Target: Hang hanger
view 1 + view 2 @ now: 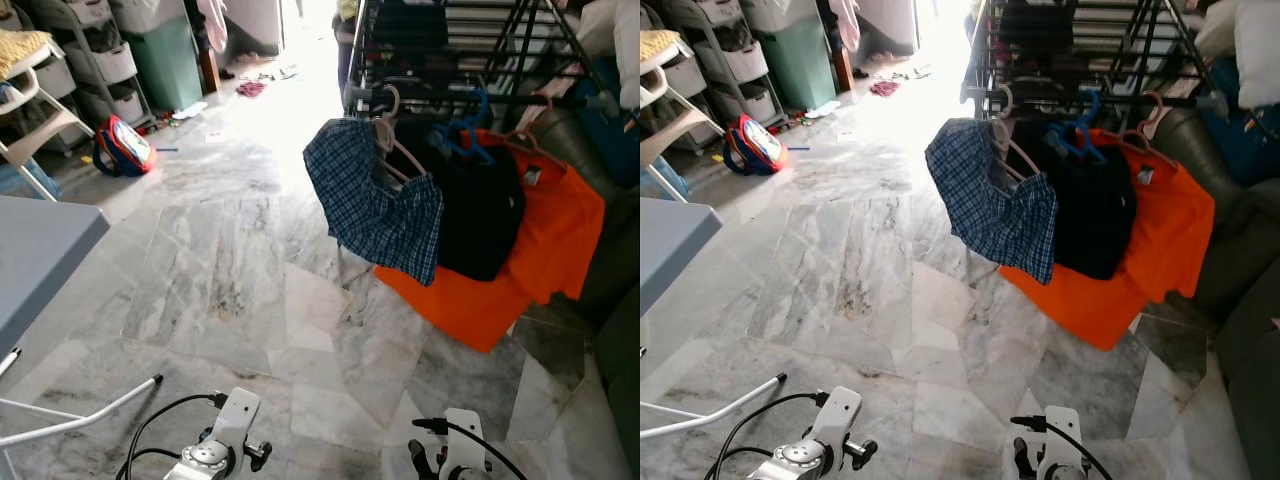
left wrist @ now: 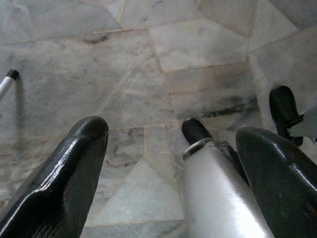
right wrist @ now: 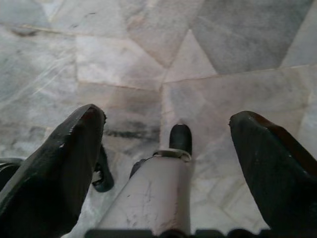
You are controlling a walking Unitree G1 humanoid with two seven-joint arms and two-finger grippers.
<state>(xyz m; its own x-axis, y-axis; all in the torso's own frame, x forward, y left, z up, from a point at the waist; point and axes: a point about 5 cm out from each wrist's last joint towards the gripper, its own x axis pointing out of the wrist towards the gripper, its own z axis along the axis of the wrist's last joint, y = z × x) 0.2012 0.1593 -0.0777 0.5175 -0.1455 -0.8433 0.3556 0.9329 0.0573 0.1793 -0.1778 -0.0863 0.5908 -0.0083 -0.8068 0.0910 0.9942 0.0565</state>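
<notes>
A black drying rack stands ahead on the right. Three hangers with clothes hang from its front rail: a beige hanger with a blue plaid shirt, a blue hanger with a black garment, and a pink hanger with an orange shirt. Both arms hang low at the bottom edge, the left arm and the right arm, far from the rack. My left gripper and right gripper are open over the marble floor and hold nothing.
A grey table corner with white legs is close on the left. A dark sofa sits beside the rack on the right. A red and blue bag, a green bin and a white chair stand at the back left.
</notes>
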